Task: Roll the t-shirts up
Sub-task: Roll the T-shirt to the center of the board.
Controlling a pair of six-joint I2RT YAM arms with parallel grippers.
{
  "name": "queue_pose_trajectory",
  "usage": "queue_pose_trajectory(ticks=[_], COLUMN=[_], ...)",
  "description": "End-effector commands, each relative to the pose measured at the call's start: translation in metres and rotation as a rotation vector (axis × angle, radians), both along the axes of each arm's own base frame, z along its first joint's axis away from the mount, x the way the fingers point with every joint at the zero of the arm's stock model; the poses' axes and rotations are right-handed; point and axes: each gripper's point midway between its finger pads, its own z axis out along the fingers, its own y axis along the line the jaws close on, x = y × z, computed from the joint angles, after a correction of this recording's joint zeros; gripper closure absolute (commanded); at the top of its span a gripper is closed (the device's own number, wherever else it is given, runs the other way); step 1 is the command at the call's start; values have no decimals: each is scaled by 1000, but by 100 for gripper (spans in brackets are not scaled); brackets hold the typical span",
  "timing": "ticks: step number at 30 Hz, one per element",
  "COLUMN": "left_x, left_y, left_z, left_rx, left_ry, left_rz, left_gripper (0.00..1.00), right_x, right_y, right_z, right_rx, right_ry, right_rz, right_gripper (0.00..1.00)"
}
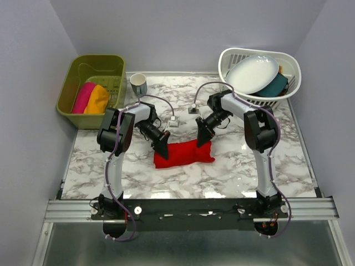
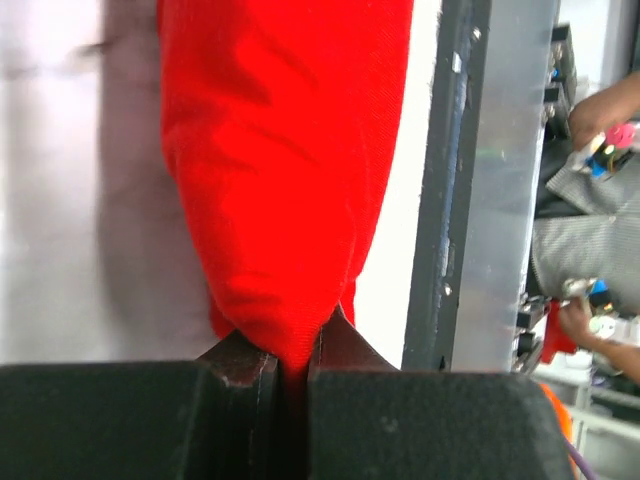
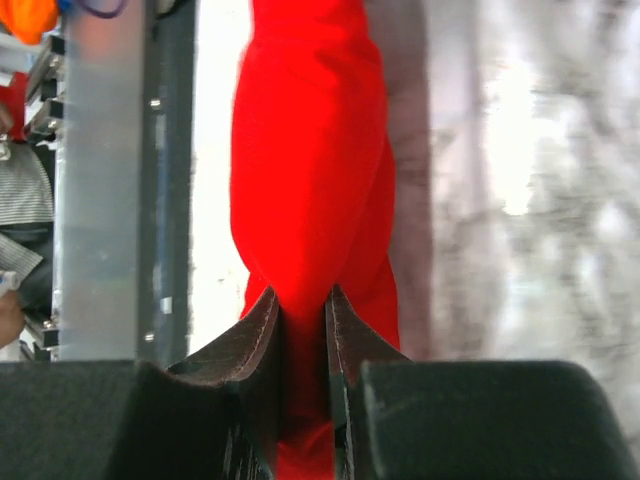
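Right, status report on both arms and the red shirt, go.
Left gripper shut on red t-shirt, left end. Right gripper shut on right end. Shirt bunched on table. No obstruction seen.

T-shirt (image 1: pixel 186 155) central on table (image 1: pixel 238 174); bin (image 1: pixel 69 84) behind left, basket (image 1: pixel 223 62) behind right

Red t-shirt (image 2: pixel 285 170) — cropped (top edge), table (image 2: pixel 60 200) blurred

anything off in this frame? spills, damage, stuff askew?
Nothing spilled or damaged. One oddity: the white plate leans tilted in the white basket, against something teal. The red t-shirt lies bundled mid-table, pinched at its ends by the left tool and right tool.
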Motion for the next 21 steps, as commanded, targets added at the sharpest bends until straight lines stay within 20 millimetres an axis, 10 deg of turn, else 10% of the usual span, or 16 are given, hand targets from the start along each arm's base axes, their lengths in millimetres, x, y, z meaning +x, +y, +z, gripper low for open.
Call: queue_pose_trajectory(ticks=[1, 13, 16, 17, 21], left_x=[1, -4, -3, -1, 2], left_y=[9, 28, 28, 28, 25], left_z=[10, -24, -25, -23, -21], left_rx=[66, 163, 163, 158, 146], left_ry=[211, 246, 235, 224, 200], left_rz=[68, 5, -1, 0, -6], left_gripper=[100, 100, 100, 100, 100], right_x=[-11, -13, 7, 14, 24], right_y=[-8, -56, -68, -72, -68], right_z=[-10, -28, -10, -1, 48], right_rx=[-87, -157, -121, -102, 16], right_ry=[196, 154, 61, 21, -327], right_rz=[-12, -4, -45, -60, -46], right_gripper=[74, 67, 42, 1, 0])
